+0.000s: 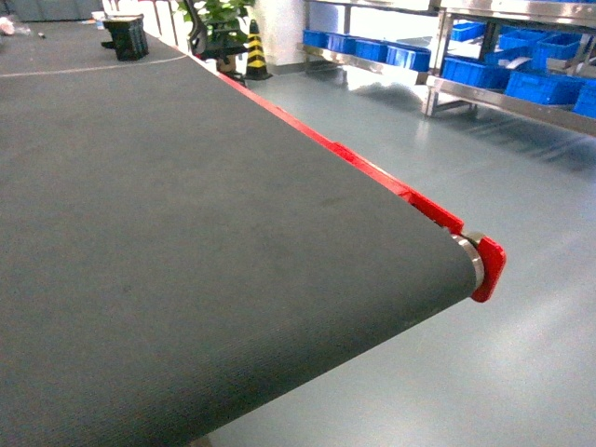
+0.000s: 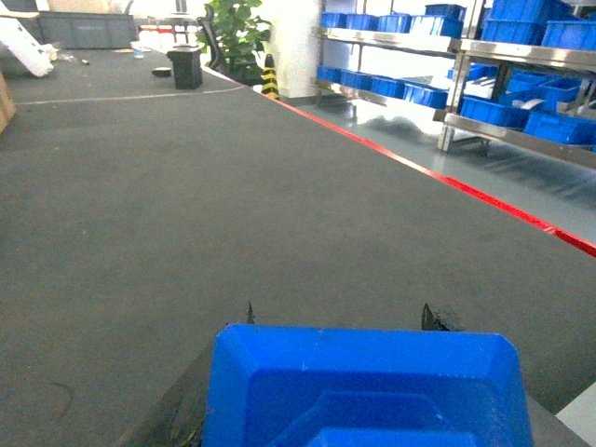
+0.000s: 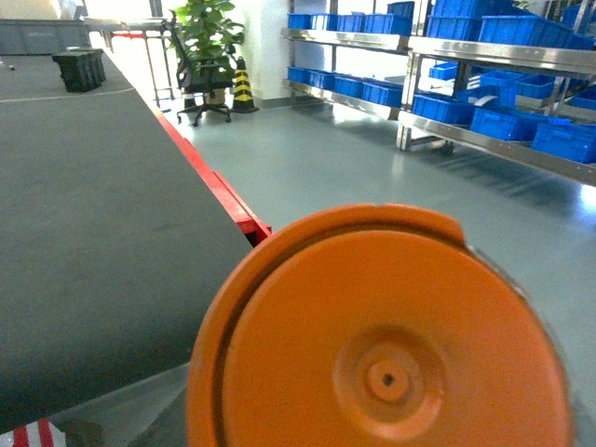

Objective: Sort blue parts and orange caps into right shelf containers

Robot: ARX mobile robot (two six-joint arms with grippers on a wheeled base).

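Two loads fill the wrist views: blue part (image 2: 363,391) between left fingertips (image 2: 442,318), orange cap (image 3: 382,345) hiding right gripper; no legible writing.

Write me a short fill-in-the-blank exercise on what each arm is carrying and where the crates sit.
1. The part filling the bottom of the left wrist view is ____ in colour.
2. The round cap close to the right wrist camera is ____.
3. The blue crates stand on metal ____ across the floor.
4. The conveyor belt has a ____ edge strip.

Missing words: blue; orange; shelves; red
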